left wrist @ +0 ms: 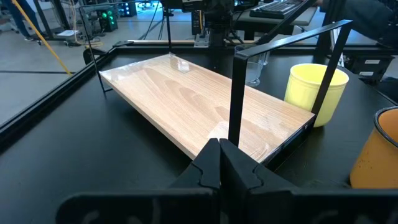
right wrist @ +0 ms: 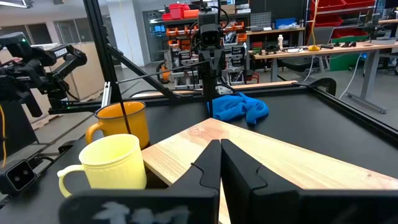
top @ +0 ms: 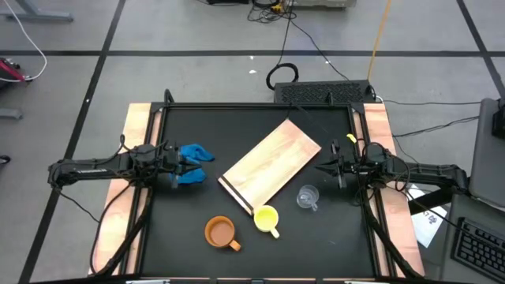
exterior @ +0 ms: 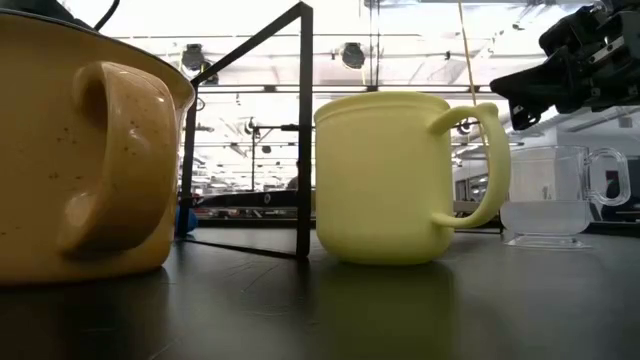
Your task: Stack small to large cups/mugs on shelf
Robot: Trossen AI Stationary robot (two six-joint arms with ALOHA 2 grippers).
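Observation:
The shelf, a light-wood board [top: 270, 166] with a dark strip on its near end, lies slantwise at the middle of the black table. Near the front edge three cups stand upright on their bases: an orange-brown one [top: 220, 232], a yellow one [top: 266, 218] and a small clear glass one [top: 307, 196]. My left gripper [top: 178, 166] is shut at the table's left, above the table, pointing toward the board [left wrist: 199, 102]. My right gripper [top: 322, 168] is shut at the table's right, level, pointing at the board [right wrist: 292, 162]. Neither holds anything.
A crumpled blue cloth [top: 193, 162] lies on the table right by my left gripper's fingers. Thin black frame rods [left wrist: 235, 93] stand by the board's near end. Wooden strips [top: 134, 158] border the table's left and right sides.

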